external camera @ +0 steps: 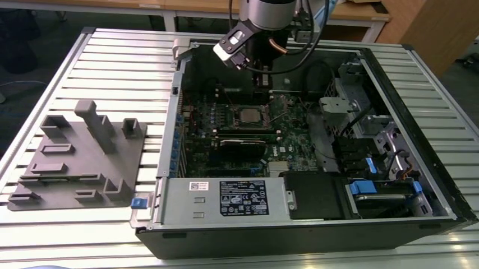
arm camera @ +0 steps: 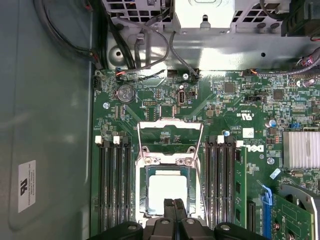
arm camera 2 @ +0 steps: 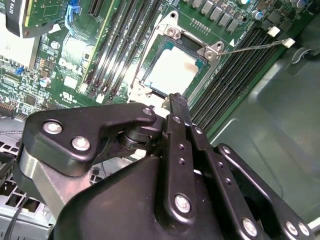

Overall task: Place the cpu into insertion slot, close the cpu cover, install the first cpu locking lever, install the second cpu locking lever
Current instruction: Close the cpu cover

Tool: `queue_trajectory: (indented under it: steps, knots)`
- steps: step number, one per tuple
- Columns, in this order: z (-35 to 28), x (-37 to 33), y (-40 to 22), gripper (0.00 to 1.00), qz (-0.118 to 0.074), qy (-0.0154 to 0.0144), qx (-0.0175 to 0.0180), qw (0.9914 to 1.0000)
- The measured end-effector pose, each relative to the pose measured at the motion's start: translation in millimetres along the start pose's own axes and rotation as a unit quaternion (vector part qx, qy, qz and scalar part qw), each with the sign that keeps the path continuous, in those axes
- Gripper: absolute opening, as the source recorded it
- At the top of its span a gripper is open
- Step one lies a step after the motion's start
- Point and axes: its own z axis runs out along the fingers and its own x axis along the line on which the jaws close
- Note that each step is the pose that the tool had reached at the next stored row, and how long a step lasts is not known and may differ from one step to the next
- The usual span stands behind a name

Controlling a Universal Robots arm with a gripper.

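The cpu (arm camera: pixel 167 191) lies flat in the insertion slot (arm camera: pixel 141 192), its pale metal top facing up; in the second wrist view the cpu (arm camera 2: pixel 172 70) sits just beyond my fingertips. The cpu cover (arm camera: pixel 170 121) is swung open past the slot, with green board showing through its window. A thin locking lever (arm camera 2: pixel 255 47) sticks out free from the socket's corner. My gripper (arm camera: pixel 175 205) hovers over the socket's edge, shut with nothing in it. In the exterior view the gripper (external camera: pixel 262 78) hangs inside the open case, above the socket (external camera: pixel 250 116).
Rows of black memory slots (arm camera: pixel 114 185) flank the socket. A finned heatsink (arm camera: pixel 301 149) and an expansion card (arm camera: pixel 295 210) are nearby. A labelled power supply (external camera: pixel 241 198) fills the case's front, drive bays (external camera: pixel 374 140) the exterior view's right. A grey fixture (external camera: pixel 78 157) sits on the table.
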Motion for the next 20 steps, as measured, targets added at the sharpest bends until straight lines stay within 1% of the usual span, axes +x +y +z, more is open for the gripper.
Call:
queue_trajectory:
  steps: [6, 12, 14, 16, 20]
  knots:
    - [0.1, 0.0, 5.3, 0.11, 0.000, 0.0000, 0.0000, 1.00000]
    - [0.1, 0.1, 5.5, 0.11, 0.000, 0.0000, 0.0000, 1.00000]
    - [0.2, 0.1, 6.7, 0.11, 0.000, 0.0000, 0.0000, 1.00000]
    - [0.2, 0.1, 8.7, 0.11, 0.000, 0.0000, 0.0000, 1.00000]
    - [0.4, 0.1, 14.6, 0.11, 0.000, 0.0000, 0.0000, 1.00000]
